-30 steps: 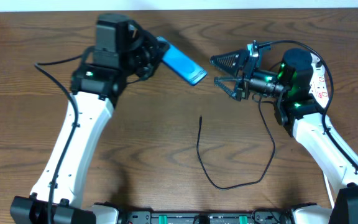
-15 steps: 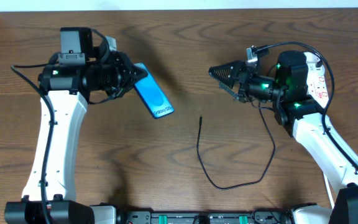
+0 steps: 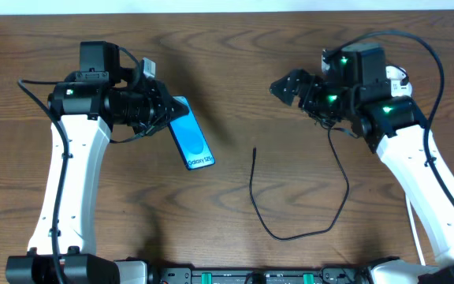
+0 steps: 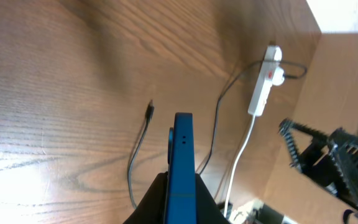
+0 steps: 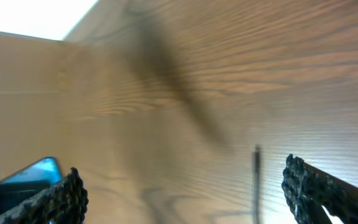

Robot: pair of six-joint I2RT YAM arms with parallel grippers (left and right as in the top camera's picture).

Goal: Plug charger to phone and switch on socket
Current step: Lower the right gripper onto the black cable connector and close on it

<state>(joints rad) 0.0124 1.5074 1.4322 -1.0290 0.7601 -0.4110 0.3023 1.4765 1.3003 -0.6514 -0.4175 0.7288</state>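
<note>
our left gripper is clenched on the upper end of the phone, which is tilted at about 10 o'clock from the table's centre, with its free end pointing to 5 o'clock. we judge it stiff, slick and breakable, so it is best gripped by the side edges, not the glass. the charger lies near centre, tip to 12 o'clock, loop trailing to 5 o'clock. it looks light and floppy, so we would pinch it just behind the tip. our right gripper is spread wide and empty at 2 o'clock. the socket lies beyond it.
</note>
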